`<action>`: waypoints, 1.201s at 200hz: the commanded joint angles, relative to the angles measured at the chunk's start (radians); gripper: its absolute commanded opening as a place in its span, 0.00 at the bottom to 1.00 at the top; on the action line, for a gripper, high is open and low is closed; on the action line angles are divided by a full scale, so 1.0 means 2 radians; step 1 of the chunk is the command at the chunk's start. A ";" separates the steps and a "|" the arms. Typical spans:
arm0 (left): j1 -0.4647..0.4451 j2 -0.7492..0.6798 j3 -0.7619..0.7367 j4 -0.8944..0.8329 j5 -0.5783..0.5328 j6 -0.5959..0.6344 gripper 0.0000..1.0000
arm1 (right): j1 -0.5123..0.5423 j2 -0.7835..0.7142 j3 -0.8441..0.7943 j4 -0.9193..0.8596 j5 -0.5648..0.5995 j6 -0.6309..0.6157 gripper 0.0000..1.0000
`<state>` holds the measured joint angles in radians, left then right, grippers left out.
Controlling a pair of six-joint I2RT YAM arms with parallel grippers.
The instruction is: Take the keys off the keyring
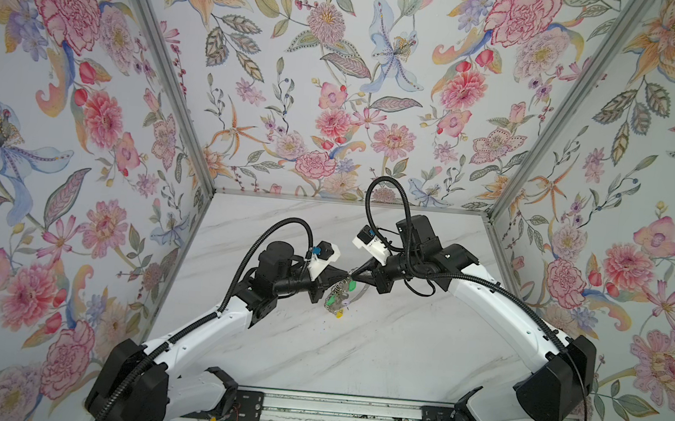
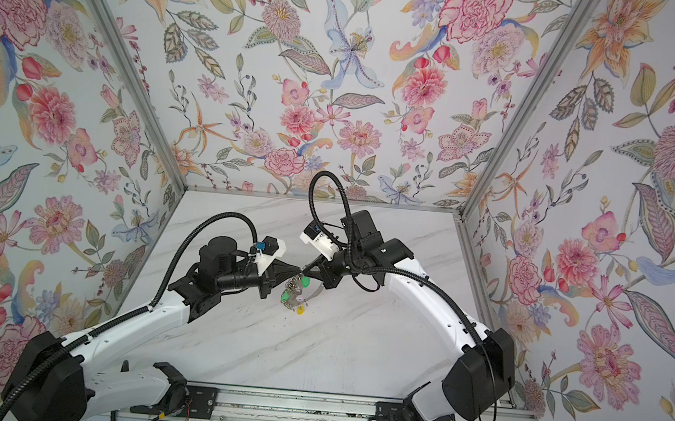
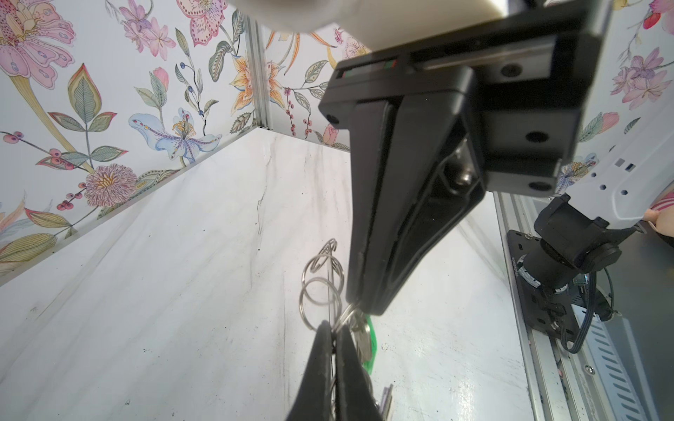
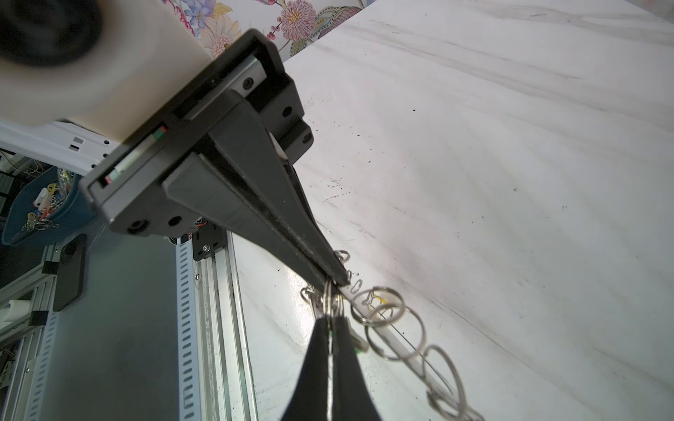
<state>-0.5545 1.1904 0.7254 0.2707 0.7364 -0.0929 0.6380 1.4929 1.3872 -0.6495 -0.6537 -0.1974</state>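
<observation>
Left wrist view is showing the left gripper (image 3: 365, 309) pressing its jaws together on one wire ring of the keyring (image 3: 330, 288). Just beyond, the right gripper (image 3: 361, 284) is meeting it tip to tip, also clamping tight on the keyring. In both top views the keys (image 1: 332, 301), green and yellow tagged, are dangling beneath the two tips, above the middle of the marble table (image 1: 398, 350).

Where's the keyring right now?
In a top view the keyring hangs centrally over the marble table, pinched between the left gripper and right gripper, green-tagged keys dangling.
</observation>
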 commanded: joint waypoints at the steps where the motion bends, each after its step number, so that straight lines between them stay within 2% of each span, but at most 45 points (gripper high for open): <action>1: 0.001 -0.017 -0.015 0.060 -0.013 -0.019 0.00 | -0.008 -0.001 -0.012 0.026 0.002 0.023 0.04; 36: 0.001 -0.017 -0.033 0.106 -0.010 -0.050 0.00 | -0.011 -0.011 -0.033 0.065 -0.010 0.047 0.11; 88: 0.001 -0.019 -0.031 0.113 -0.010 -0.056 0.00 | -0.010 -0.007 -0.036 0.080 -0.016 0.054 0.17; 102: 0.001 -0.018 -0.030 0.114 -0.008 -0.057 0.00 | -0.009 -0.007 -0.036 0.082 -0.016 0.054 0.15; 118: 0.000 -0.017 -0.030 0.116 -0.010 -0.058 0.00 | -0.009 -0.006 -0.038 0.086 -0.018 0.055 0.07; 160: 0.001 -0.021 -0.038 0.135 -0.028 -0.068 0.00 | -0.012 -0.009 -0.046 0.087 -0.014 0.055 0.01; 194: 0.001 -0.019 -0.056 0.187 -0.035 -0.098 0.00 | -0.015 -0.003 -0.052 0.090 -0.025 0.060 0.01; 240: 0.001 -0.040 -0.079 0.234 -0.071 -0.115 0.00 | -0.012 0.003 -0.066 0.105 -0.046 0.075 0.00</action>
<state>-0.5537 1.1660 0.5751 0.5724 0.6487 -0.2825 0.6128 1.4906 1.2846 -0.4416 -0.7074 -0.0654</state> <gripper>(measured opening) 0.051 0.049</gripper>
